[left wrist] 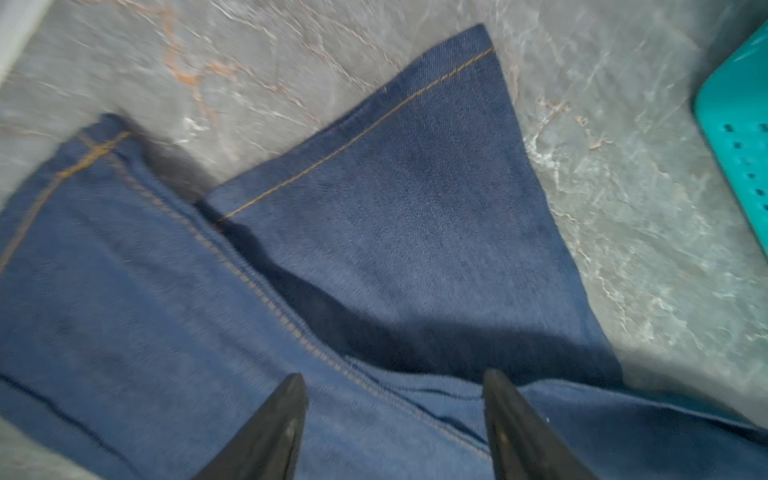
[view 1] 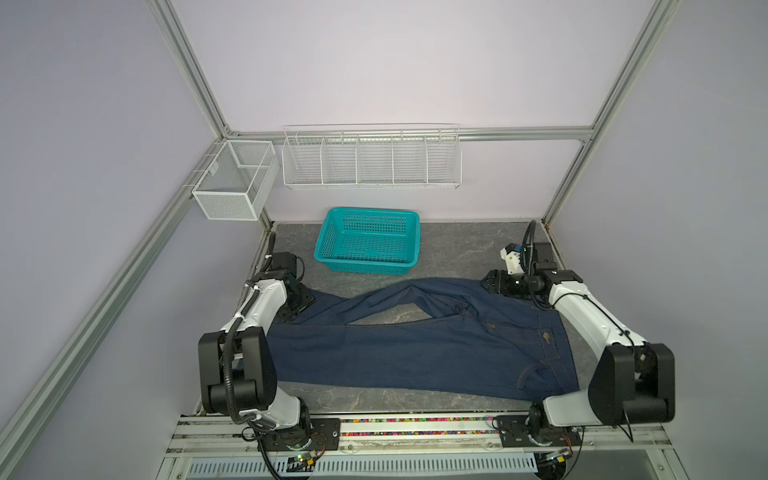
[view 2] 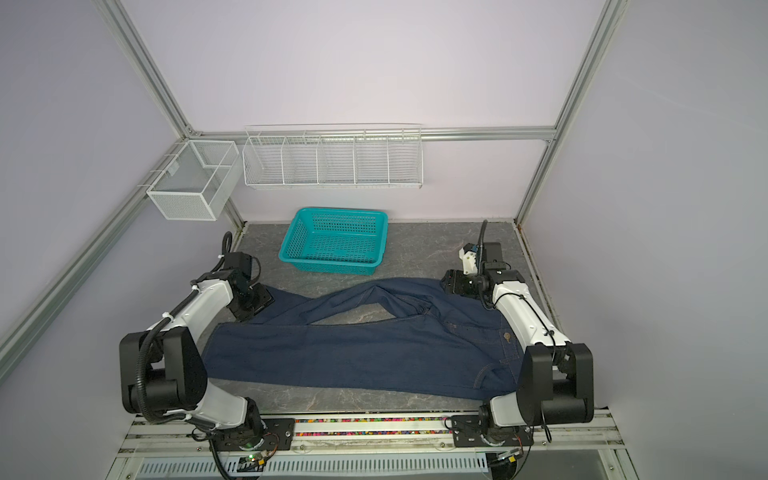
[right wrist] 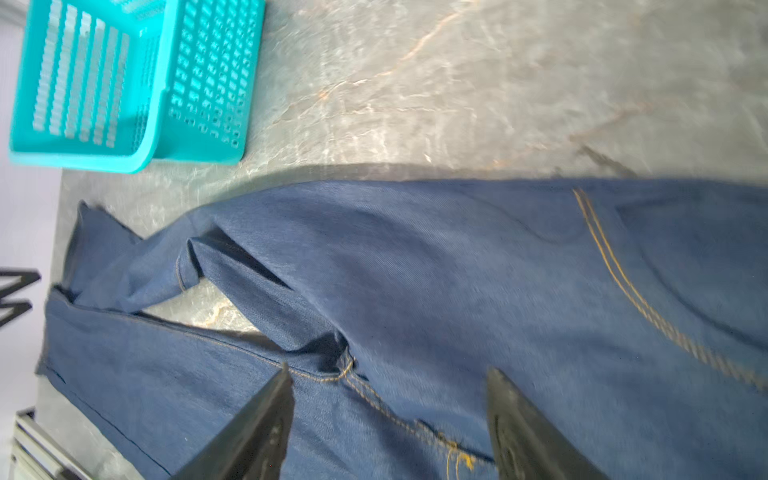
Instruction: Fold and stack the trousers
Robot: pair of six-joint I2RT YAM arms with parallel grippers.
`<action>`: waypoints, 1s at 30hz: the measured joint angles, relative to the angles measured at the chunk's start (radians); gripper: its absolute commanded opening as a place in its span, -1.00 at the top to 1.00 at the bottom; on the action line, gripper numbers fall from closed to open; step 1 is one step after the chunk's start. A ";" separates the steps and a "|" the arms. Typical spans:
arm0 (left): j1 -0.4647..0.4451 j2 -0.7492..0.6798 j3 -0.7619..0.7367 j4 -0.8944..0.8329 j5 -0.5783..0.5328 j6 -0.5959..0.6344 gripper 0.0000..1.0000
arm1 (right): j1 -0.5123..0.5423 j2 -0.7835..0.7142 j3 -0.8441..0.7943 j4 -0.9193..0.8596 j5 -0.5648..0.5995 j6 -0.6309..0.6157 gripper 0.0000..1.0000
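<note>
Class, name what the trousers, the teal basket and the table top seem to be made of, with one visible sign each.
Trousers: denim, matt; diagonal weave and orange stitching in the wrist views. Teal basket: moulded plastic, slightly glossy; even grid of holes. Table top: grey marble-look surface with veins; real stone or print, cannot tell.

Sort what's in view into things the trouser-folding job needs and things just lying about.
Job in hand:
- trousers, spread unfolded across the table
- left gripper, open over the leg ends
- right gripper, open near the waist end

Lying about:
- teal basket, beyond the trousers, apart from them
- white wire rack on the back wall
- mesh box on the side frame
</note>
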 measured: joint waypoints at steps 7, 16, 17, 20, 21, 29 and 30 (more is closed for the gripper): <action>0.000 0.103 0.000 0.042 0.006 0.002 -0.37 | 0.100 0.164 0.100 -0.012 0.002 -0.225 -0.44; 0.000 0.172 0.000 0.064 -0.021 0.042 -0.25 | 0.294 0.180 0.071 0.038 0.004 -0.373 -0.44; 0.000 0.179 0.000 0.065 -0.022 0.045 -0.19 | 0.315 0.180 0.062 0.049 0.008 -0.381 -0.44; 0.000 0.183 0.001 0.069 -0.029 0.053 0.13 | 0.378 0.181 0.040 0.084 0.030 -0.407 -0.44; 0.000 0.183 0.001 0.071 -0.032 0.055 0.25 | 0.401 0.183 0.036 0.097 0.041 -0.416 -0.44; -0.001 0.180 0.016 0.039 -0.053 0.091 1.00 | 0.518 0.212 0.023 0.187 0.097 -0.447 -0.41; -0.001 0.175 0.024 0.029 -0.055 0.097 1.00 | 0.523 0.215 0.023 0.194 0.102 -0.451 -0.41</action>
